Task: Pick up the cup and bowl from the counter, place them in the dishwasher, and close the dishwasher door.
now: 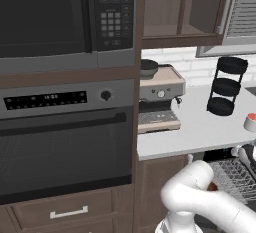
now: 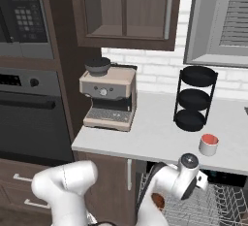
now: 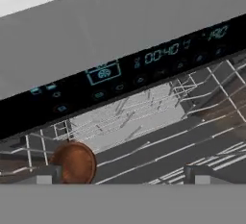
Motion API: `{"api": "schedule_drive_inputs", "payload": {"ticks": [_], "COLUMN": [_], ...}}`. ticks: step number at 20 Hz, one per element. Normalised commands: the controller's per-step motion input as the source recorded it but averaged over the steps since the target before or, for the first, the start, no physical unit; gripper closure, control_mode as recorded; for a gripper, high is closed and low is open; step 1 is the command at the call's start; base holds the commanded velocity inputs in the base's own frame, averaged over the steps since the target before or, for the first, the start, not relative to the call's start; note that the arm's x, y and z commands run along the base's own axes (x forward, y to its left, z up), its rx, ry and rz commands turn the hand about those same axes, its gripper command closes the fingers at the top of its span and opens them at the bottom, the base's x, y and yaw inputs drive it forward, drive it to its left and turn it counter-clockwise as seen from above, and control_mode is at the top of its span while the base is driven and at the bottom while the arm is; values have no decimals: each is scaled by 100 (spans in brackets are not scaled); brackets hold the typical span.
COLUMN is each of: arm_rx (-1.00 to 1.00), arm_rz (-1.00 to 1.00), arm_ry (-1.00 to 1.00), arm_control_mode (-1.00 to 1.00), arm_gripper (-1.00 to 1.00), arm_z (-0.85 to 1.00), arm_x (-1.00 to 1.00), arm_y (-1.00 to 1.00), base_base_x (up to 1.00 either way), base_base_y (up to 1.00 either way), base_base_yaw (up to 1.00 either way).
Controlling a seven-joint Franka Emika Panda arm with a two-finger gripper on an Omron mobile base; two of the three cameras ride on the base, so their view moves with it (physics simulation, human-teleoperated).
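Note:
The cup (image 2: 209,145), white with a red inside, stands upright on the pale counter (image 2: 145,137) near its right part; it also shows at the right edge as cup (image 1: 250,122). The bowl (image 3: 74,163), round and brown, lies in the grey wire rack (image 3: 144,122) of the dishwasher (image 3: 144,69), under the black control strip with teal lights. My gripper (image 3: 124,175) hangs open just above the rack, with the bowl by its left fingertip (image 3: 45,175) and nothing between the fingers. The bowl (image 2: 157,201) peeks out beside my wrist. The dishwasher door is folded down open beneath the rack.
An espresso machine (image 2: 109,96) stands at the counter's left end. A black three-tier stand (image 2: 195,99) is behind the cup. A black wall oven (image 1: 65,137) and a microwave (image 1: 65,17) fill the tall cabinet on the left. The pulled-out rack (image 2: 213,205) spreads to the right under the counter.

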Motion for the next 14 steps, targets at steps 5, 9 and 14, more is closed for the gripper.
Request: {"api": "schedule_drive_inputs", "payload": {"ticks": [5, 9, 14], "arm_rx": [-38, -42, -34], "arm_rz": [6, 3, 2], "arm_ry": [1, 15, 29], "arm_control_mode": [-100, -100, -100], "arm_gripper": [-100, -100, -100], "arm_z": [100, 100, 100], "arm_x": [4, 0, 33], "arm_y": [-18, 2, 4], "base_base_x": [0, 0, 0], "base_base_y": [0, 0, 0], "base_base_yaw": [0, 0, 0]}}
